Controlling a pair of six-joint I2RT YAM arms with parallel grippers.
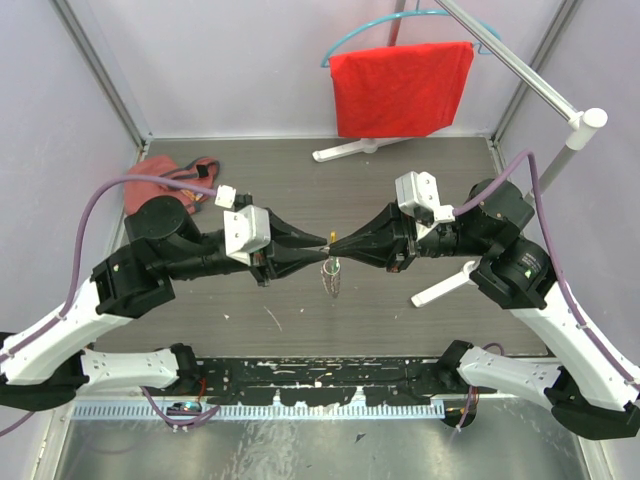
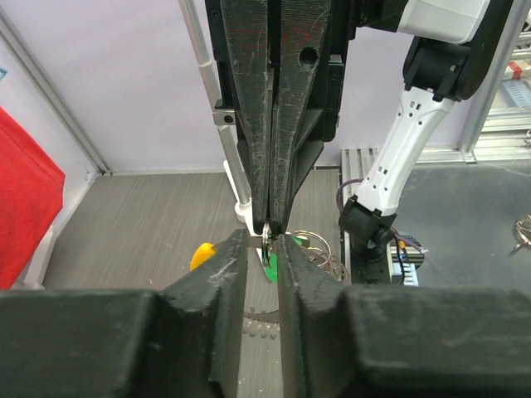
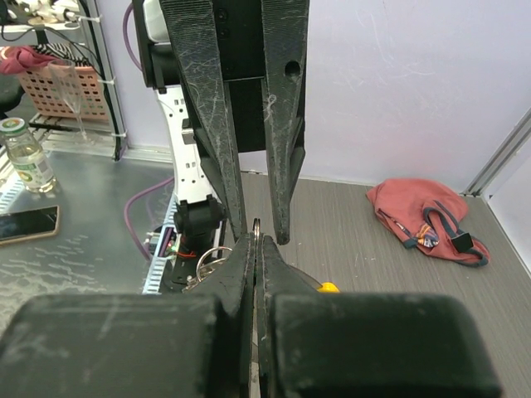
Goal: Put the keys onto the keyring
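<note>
My two grippers meet tip to tip above the table's middle. My right gripper (image 1: 338,245) (image 3: 255,240) is shut on a thin silvery ring of the keyring (image 3: 255,225). The rest of the keyring (image 1: 332,278) hangs below as silvery loops (image 2: 319,249), a beaded stretch (image 2: 261,327) and an orange segment (image 2: 202,254) (image 3: 328,288). The green key head (image 2: 270,267) hangs just under the pinched ring. My left gripper (image 1: 322,245) (image 2: 262,242) is open, with its fingers a little apart on either side of that ring. I cannot make out the brass key.
A red cloth pouch with cords (image 1: 165,175) (image 3: 423,211) lies at the far left. A red cloth (image 1: 400,88) hangs on a white stand (image 1: 360,150) at the back. A white bar (image 1: 445,283) lies right of centre. A bottle (image 3: 25,157) and a phone (image 3: 25,224) sit off the table.
</note>
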